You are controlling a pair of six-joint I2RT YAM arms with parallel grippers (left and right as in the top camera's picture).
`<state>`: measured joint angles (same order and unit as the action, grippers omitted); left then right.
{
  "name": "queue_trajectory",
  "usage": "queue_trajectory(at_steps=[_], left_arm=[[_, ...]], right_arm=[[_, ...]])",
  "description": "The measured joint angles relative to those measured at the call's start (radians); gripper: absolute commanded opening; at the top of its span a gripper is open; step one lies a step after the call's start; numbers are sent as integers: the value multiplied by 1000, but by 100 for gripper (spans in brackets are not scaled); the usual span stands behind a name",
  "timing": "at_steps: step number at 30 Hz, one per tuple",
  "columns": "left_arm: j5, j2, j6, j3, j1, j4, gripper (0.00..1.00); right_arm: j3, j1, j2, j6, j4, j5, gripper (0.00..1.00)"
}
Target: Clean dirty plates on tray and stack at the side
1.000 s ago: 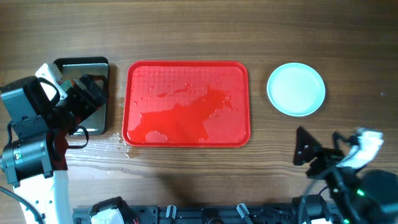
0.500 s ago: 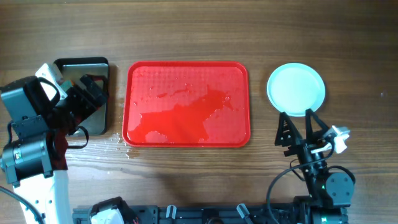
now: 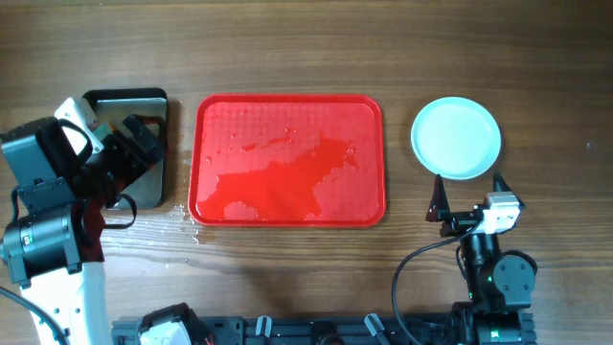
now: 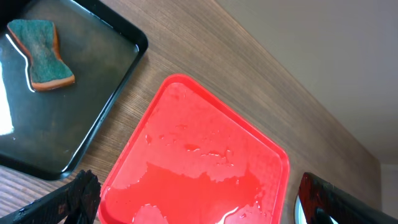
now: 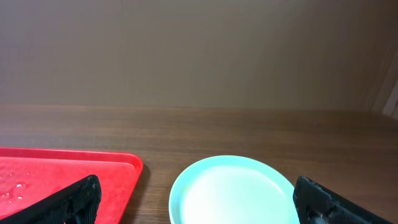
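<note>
The red tray [image 3: 287, 158] lies mid-table with no plates on it, wet with pools of water; it also shows in the left wrist view [image 4: 199, 168] and the right wrist view [image 5: 62, 177]. A pale mint plate [image 3: 456, 137] sits on the table right of the tray and looks clean from above [image 5: 233, 193]. I cannot tell whether others lie under it. My right gripper [image 3: 469, 196] is open and empty just in front of the plate. My left gripper [image 3: 142, 146] is open and empty over the black pan's right edge.
A black metal pan [image 3: 153, 182] stands left of the tray and holds water and a green-orange sponge [image 4: 40, 53]. Water drops lie on the wood by the tray's front left corner [image 3: 187, 218]. The table's front edge runs just below both arm bases.
My right arm has swung in from the lower right and folded back, so its open gripper now points at the plate from just in front. The left arm has not moved.
</note>
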<state>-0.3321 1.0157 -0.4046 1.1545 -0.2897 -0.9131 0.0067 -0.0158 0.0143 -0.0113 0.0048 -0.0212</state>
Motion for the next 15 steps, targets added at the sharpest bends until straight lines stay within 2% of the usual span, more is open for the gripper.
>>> queue_trajectory(at_steps=[6,10,15], left_arm=[[0,0,0,0,0,0,100],[0,0,0,0,0,0,100],[0,0,0,0,0,0,100]], right_arm=[[0,2,0,-95,0,-104,100],[0,30,0,-7,-5,-56,100],[0,45,0,19,-5,-45,100]])
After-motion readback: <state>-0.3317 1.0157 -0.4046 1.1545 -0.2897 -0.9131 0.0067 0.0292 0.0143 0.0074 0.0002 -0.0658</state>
